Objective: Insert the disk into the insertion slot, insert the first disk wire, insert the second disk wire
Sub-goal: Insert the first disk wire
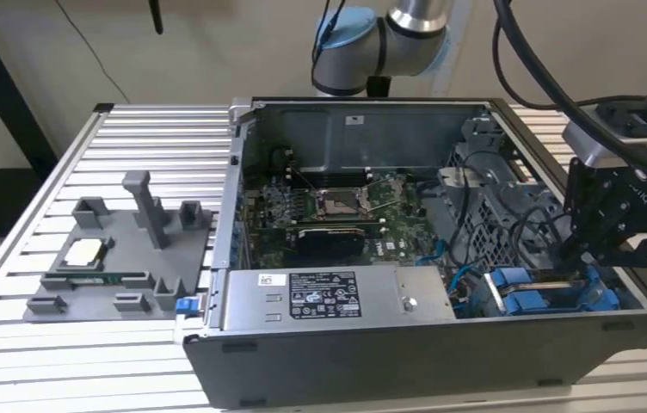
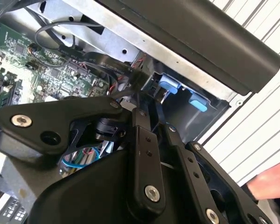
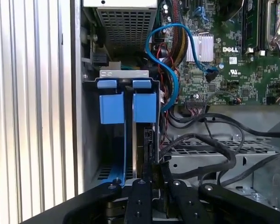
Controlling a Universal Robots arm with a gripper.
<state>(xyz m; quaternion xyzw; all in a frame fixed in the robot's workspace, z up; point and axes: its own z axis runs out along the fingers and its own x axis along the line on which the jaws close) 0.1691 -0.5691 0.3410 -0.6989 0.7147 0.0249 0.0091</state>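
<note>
At the near right corner of the open dark grey metal computer case [image 1: 415, 361], the black gripper [image 1: 599, 258] hangs low in the insertion slot [image 3: 90, 130], a grey sheet-metal bay with a perforated floor and glossy blue plastic tabs. Whether it is closed on anything I cannot tell, because its own black links cover its end in both wrist views. The disk [image 3: 139, 149] seems to be seated. In the first wrist view it stands on edge inside the bay, a thin silver-grey slab beside its bright blue frame, with the gripper just at its end. I judge the first step as done. I cannot see whether any plug sits in the disk, so the two wires appear to be left. Just left of the bay lies the grey power supply box with a white sticker [image 1: 323, 297]. Farther in, loose black rubbery wires [image 3: 210, 138] and a smooth blue round cable [image 3: 174, 88] bend over the green motherboard [image 1: 335, 206]. All this rests on a ribbed aluminium table [image 1: 128, 138].
</note>
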